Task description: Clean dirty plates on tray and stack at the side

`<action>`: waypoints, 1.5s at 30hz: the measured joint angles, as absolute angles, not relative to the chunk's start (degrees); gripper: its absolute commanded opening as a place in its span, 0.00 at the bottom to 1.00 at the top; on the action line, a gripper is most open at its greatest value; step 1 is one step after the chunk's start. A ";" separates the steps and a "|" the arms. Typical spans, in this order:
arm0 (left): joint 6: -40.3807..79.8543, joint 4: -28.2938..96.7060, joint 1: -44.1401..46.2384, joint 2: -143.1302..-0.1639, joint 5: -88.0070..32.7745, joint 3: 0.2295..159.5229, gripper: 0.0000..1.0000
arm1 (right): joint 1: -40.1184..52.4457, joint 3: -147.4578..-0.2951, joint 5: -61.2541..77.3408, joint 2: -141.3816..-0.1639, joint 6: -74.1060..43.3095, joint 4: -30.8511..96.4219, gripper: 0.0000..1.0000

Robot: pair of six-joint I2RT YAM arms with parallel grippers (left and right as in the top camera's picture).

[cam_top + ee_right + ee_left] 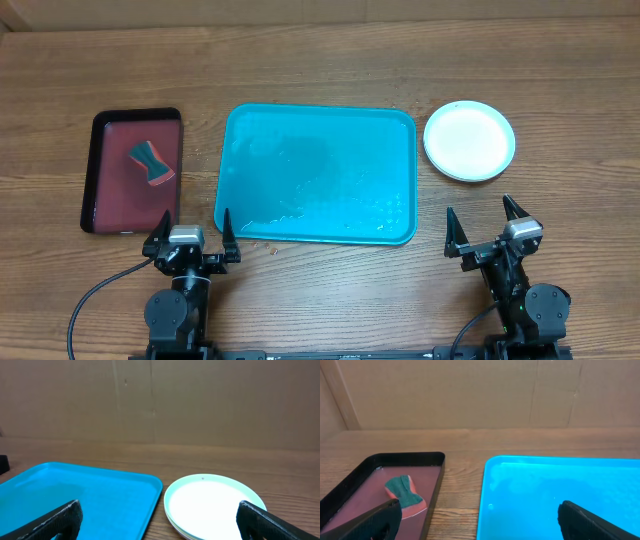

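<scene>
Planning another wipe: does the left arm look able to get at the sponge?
Probably yes: the sponge lies uncovered in the dark red tray, just ahead of the open left gripper, with nothing between them.

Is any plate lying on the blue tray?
No, the blue tray holds none; the plates sit on the table right of it.

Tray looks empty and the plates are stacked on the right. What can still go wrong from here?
Droplets lie on the tray near its front edge; bumping it may spill water. The plate stack sits just ahead of the open right gripper; a forward move might knock it. Only the top white plate shows clearly, so the lower ones cannot be checked.
</scene>
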State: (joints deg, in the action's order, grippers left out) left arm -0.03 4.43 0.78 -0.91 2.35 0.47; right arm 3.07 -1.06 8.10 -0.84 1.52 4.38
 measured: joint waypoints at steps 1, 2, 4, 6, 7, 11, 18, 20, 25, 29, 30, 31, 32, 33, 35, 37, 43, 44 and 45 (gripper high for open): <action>-0.05 4.43 0.78 -0.91 2.35 0.49 1.00 | 3.07 -1.06 8.08 -0.84 1.52 4.36 1.00; -0.05 4.43 0.78 -0.91 2.35 0.49 1.00 | 3.07 -1.06 8.10 -0.84 1.52 4.36 1.00; -0.14 4.43 0.78 -0.91 2.35 0.47 1.00 | 3.07 -1.06 8.10 -0.84 1.52 4.36 1.00; -0.21 4.43 0.78 -0.91 2.35 0.47 1.00 | 3.07 -1.06 8.08 -0.84 1.52 4.38 1.00; -0.21 4.43 0.78 -0.91 2.35 0.47 1.00 | 3.07 -1.06 8.10 -0.84 1.54 4.36 1.00; -0.21 4.43 0.78 -0.91 2.35 0.47 1.00 | 3.09 -1.06 8.05 -0.84 1.52 4.38 1.00; -0.21 4.43 0.78 -0.91 2.35 0.47 1.00 | 3.07 -1.06 8.08 -0.84 1.52 4.36 1.00; -0.21 4.43 0.78 -0.91 2.35 0.47 1.00 | 3.07 -1.06 8.08 -0.84 1.54 4.40 1.00; -0.21 4.43 0.78 -0.91 2.35 0.47 1.00 | 3.07 -1.06 8.08 -0.84 1.52 4.36 1.00; -0.21 4.43 0.78 -0.91 2.35 0.47 1.00 | 3.09 -1.06 8.08 -0.84 1.52 4.36 1.00; -0.21 4.43 0.78 -0.91 2.35 0.47 1.00 | 3.09 -1.06 8.08 -0.84 1.50 4.38 1.00; -0.21 4.43 0.78 -0.91 2.35 0.47 1.00 | 3.07 -1.06 8.08 -0.84 1.52 4.38 1.00; -0.21 4.43 0.78 -0.91 2.35 0.47 1.00 | 3.07 -1.06 8.08 -0.84 1.52 4.40 1.00; -0.21 4.43 0.78 -0.91 2.35 0.47 1.00 | 3.07 -1.06 8.03 -0.84 1.48 4.40 1.00; -0.21 4.43 0.78 -0.91 2.35 0.47 1.00 | 3.09 -1.06 7.70 -0.84 1.50 4.45 1.00; -0.21 4.43 0.78 -0.91 2.35 0.49 1.00 | 3.07 -1.06 7.16 -0.84 1.26 4.60 1.00; -0.21 4.43 0.78 -0.91 2.35 0.47 1.00 | 3.07 -1.06 5.34 -0.84 -0.75 4.75 1.00; -0.21 4.43 0.78 -0.91 2.35 0.47 1.00 | 3.07 -1.06 5.23 -0.84 -0.86 4.75 1.00; -0.21 4.43 0.78 -0.91 2.35 0.47 1.00 | 3.07 -1.06 5.13 -0.84 -1.08 4.75 1.00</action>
